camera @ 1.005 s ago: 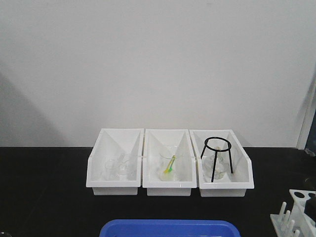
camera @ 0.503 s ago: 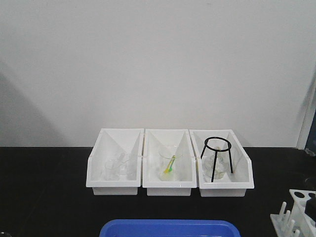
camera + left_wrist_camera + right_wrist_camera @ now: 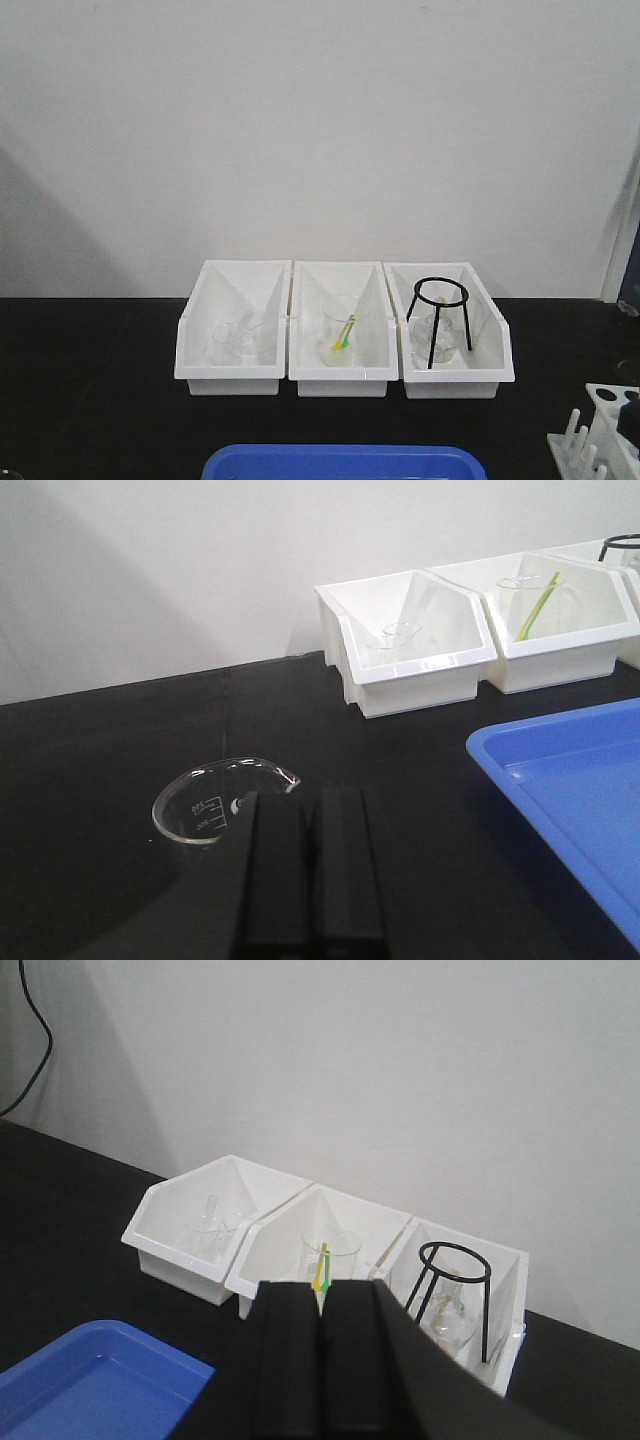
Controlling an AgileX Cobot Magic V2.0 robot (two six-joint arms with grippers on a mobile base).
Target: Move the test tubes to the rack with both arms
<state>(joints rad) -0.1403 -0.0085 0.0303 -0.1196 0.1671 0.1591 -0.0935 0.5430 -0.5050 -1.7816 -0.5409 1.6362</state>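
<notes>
Biggest thing here is the matte black table (image 3: pixel 90 390), flat and dull with a plain white wall behind it. Next comes one glossy blue plastic tray (image 3: pixel 340 462) with a raised rim, sitting at the near edge. Behind it there are three white plastic bins (image 3: pixel 343 375) in a row, side by side and touching, each with a slanted open front. The left bin holds some small clear glassware I can't really count, the middle one has a clear beaker with a yellow-green stick leaning in it, and the right one has a black wire tripod stand (image 3: pixel 439 320) with a ring top over more glass. The white rack (image 3: pixel 598 440) is only partly in view at the far right edge of the table, upright pegs pointing straight up; I can't make out any test tubes anywhere. One clear glass beaker (image 3: pixel 215 805) with printed markings stands just beyond the left gripper (image 3: pixel 308 810). Both the left one and the right gripper (image 3: pixel 322 1295) have blocky black fingers pressed together, nothing between them.
</notes>
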